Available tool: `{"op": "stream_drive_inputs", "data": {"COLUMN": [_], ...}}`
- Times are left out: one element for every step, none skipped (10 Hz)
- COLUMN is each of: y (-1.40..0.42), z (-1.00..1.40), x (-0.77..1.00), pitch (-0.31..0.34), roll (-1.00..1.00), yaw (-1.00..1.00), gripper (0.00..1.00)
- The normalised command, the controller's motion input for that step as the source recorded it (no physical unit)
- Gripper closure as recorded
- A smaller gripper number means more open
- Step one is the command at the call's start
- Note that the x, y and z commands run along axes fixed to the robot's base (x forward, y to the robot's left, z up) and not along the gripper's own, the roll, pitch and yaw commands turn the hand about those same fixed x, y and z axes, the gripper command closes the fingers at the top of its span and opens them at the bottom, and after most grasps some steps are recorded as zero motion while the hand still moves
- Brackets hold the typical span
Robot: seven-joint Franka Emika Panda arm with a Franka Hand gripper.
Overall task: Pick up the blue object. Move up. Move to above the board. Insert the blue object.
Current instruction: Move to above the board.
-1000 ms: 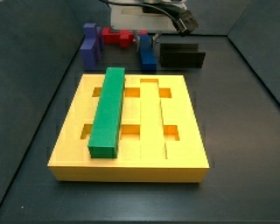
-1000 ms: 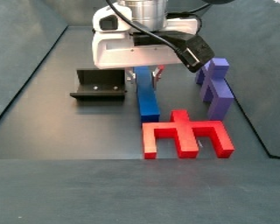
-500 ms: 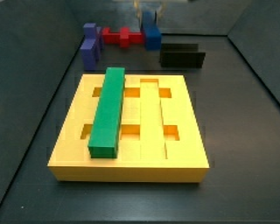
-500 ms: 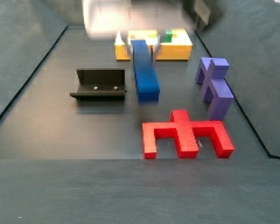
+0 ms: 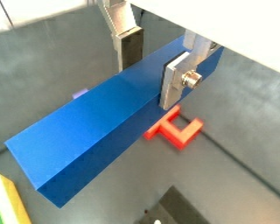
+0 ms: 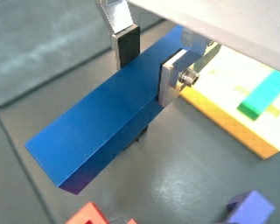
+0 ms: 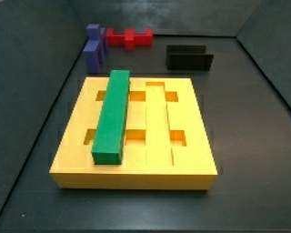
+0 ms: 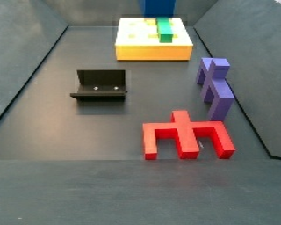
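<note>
My gripper (image 5: 153, 68) is shut on the blue object (image 5: 95, 131), a long royal-blue bar, and holds it well above the floor; both also show in the other wrist view, the gripper (image 6: 150, 66) and the bar (image 6: 95, 131). One silver finger (image 5: 178, 80) presses the bar's near face and the other stands behind it. The gripper is out of both side views; only a bit of blue (image 8: 162, 6) shows at the frame's top edge. The yellow board (image 7: 185, 118) lies on the floor with a green bar (image 7: 112, 114) in one groove, and appears beside the held bar in a wrist view (image 6: 224, 98).
A red forked piece (image 8: 188, 136) and a purple block (image 8: 216, 86) lie on the floor. The dark fixture (image 8: 101, 85) stands nearby, also seen behind the board (image 7: 189, 57). Dark walls ring the floor.
The gripper has risen with the blue bar off the floor beside the red piece. Gripper and bar have left both side views upward, save for the bar's end in one.
</note>
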Motion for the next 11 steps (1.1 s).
{"op": "stream_drive_inputs", "data": {"y": [0.00, 0.00, 0.00, -1.40, -1.40, -1.40, -1.40, -1.40, -1.40, -1.40, -1.40], "z": [0.45, 0.27, 0.17, 0.20, 0.19, 0.19, 0.19, 0.19, 0.20, 0.21, 0.22], "x": [0.04, 0.04, 0.02, -0.16, -0.16, -0.16, -0.16, -0.17, -0.16, -0.15, -0.14], "pitch": [0.061, 0.064, 0.063, 0.156, 0.145, 0.071, 0.046, 0.025, 0.021, 0.035, 0.050], "roll": [0.01, 0.01, 0.01, -0.05, -0.04, -0.01, -0.04, -0.01, -0.01, -0.02, 0.01], "yaw": [0.01, 0.00, 0.00, -0.42, -0.41, -0.21, -0.14, -0.04, -0.01, 0.00, 0.01], "gripper": [1.00, 1.00, 1.00, 1.00, 1.00, 1.00, 1.00, 1.00, 1.00, 1.00, 1.00]}}
